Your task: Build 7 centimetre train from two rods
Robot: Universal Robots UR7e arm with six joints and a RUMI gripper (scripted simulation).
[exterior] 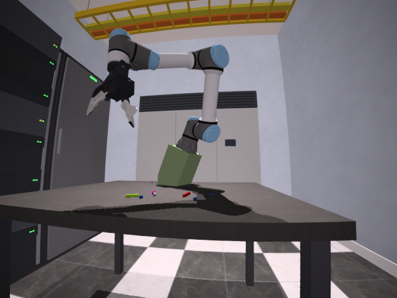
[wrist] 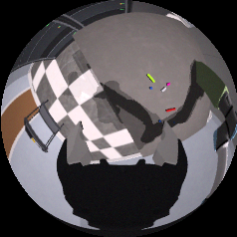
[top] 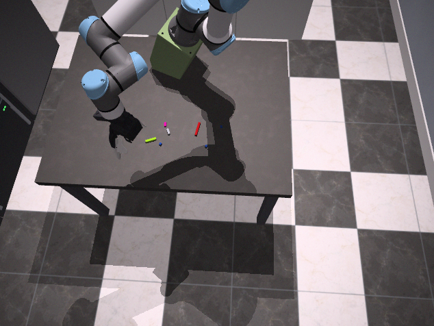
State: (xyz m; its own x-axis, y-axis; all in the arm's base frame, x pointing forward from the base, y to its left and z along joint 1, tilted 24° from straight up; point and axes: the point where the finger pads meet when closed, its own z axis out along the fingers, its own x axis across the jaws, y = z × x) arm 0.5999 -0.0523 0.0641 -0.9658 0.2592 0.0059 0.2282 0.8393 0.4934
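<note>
My gripper [top: 131, 140] [exterior: 110, 120] [wrist: 123, 122] is open and empty, high above the table's left part. A lime rod [top: 150, 140] [exterior: 131, 195] [wrist: 150, 78] lies flat, with a blue rod [top: 160, 144] [exterior: 140, 196] [wrist: 150, 88] close by its right end in the top view. A magenta rod [top: 165, 124] [exterior: 153, 192] [wrist: 168, 84] lies just behind a grey rod [top: 168, 131] [wrist: 163, 90], with a small gap. A red rod [top: 197, 129] [exterior: 186, 194] [wrist: 170, 110] lies farther right. A second blue rod [top: 206, 146] [exterior: 195, 199] and a third blue rod [top: 221, 126] [exterior: 212, 193] lie near it, apart.
The rods lie on the dark table [top: 259, 88] [exterior: 47, 198]. The green base block [top: 171, 57] [exterior: 175, 166] of the arm stands at the back. The arm's shadow covers the third blue rod. A dark cabinet [exterior: 80, 144] stands at the left.
</note>
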